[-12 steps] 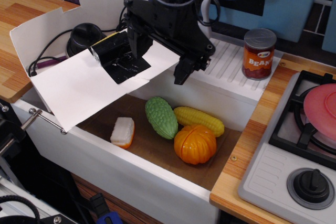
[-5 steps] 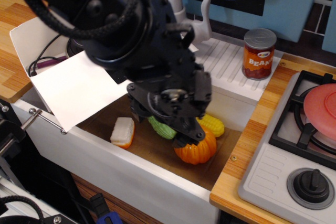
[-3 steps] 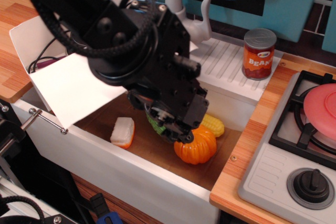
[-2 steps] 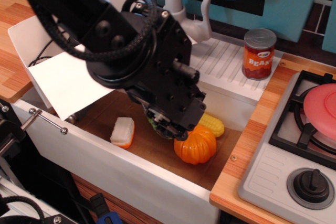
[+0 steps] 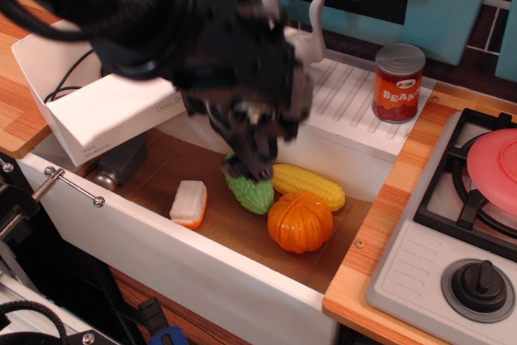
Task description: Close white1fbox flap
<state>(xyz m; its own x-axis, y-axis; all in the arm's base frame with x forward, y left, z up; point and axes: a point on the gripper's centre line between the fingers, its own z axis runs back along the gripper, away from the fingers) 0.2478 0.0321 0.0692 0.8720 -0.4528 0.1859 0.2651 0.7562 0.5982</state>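
The white1fbox [image 5: 42, 70] stands in the left end of the sink, with black cables showing inside it. Its flap [image 5: 109, 111] is a broad plain white panel, now lifted nearly level over the box's near side, with small print on its front edge. My black arm is blurred and covers the right part of the box. My gripper [image 5: 249, 161] points down at the flap's right end, just above the green toy gourd [image 5: 250, 193]. Its fingers are blurred, so I cannot tell whether they are open or shut.
The sink [image 5: 242, 276] holds yellow corn [image 5: 308, 186], an orange pumpkin [image 5: 300, 222], a white-and-orange piece [image 5: 189, 203] and a dark grey object [image 5: 119, 161] under the flap. A bean can [image 5: 399, 82] stands on the drainer. The stove [image 5: 464, 232] is at the right.
The flap has swung up from hanging over the sink to nearly level. My arm has moved left with it. The dark grey object below it now shows.
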